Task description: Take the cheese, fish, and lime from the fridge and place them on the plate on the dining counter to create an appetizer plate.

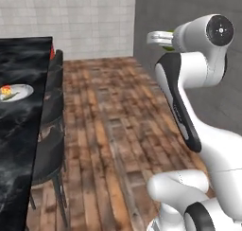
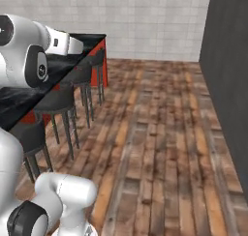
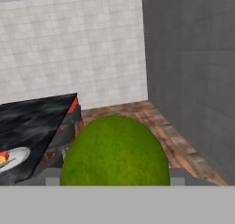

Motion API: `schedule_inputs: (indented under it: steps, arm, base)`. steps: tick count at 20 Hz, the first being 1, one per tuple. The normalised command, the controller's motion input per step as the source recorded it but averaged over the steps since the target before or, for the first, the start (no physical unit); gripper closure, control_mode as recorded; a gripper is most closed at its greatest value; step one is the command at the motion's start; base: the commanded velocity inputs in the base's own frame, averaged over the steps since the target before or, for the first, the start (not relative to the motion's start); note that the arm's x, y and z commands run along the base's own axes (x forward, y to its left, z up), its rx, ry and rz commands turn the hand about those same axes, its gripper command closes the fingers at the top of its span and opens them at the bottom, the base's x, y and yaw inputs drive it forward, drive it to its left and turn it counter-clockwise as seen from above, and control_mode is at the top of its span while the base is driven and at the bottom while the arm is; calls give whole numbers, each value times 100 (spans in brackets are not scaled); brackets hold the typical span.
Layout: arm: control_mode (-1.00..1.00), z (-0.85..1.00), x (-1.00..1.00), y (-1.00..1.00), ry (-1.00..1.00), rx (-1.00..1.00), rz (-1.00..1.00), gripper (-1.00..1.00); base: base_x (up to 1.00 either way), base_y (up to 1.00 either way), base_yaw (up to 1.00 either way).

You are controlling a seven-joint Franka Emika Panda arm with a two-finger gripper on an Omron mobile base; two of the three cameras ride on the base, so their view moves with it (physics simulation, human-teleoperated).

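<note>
Lime [image 3: 114, 150] gripped in the end effector [image 3: 114, 179], filling the lower middle of the hand view as a round green ball, fingertips hidden behind it. From the left base view, a sliver of green tucked under the white hand [image 1: 163, 39], raised high over the wooden floor [image 1: 118, 145], well apart from the tabletop [image 1: 19, 145]. Black marble tabletop off to the arm's left, bordered by black stools [image 1: 49, 154]. Light-grey plate [image 1: 21, 90] resting on it, carrying an orange-yellow piece with red, likely the cheese [image 1: 5, 90]. Dark grey wall [image 2: 227, 75] to the right.
</note>
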Motion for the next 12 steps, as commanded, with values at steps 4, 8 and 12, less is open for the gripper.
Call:
schedule_inputs:
  steps: [4, 8, 12]
  arm:
    - [100, 0, 0, 0, 0, 0, 0, 100]
    - [100, 0, 0, 0, 0, 0, 0, 100]
    - [100, 0, 0, 0, 0, 0, 0, 100]
  base:
    - [100, -51, 49]
    - [100, -42, 51]
    - [100, -28, 51]
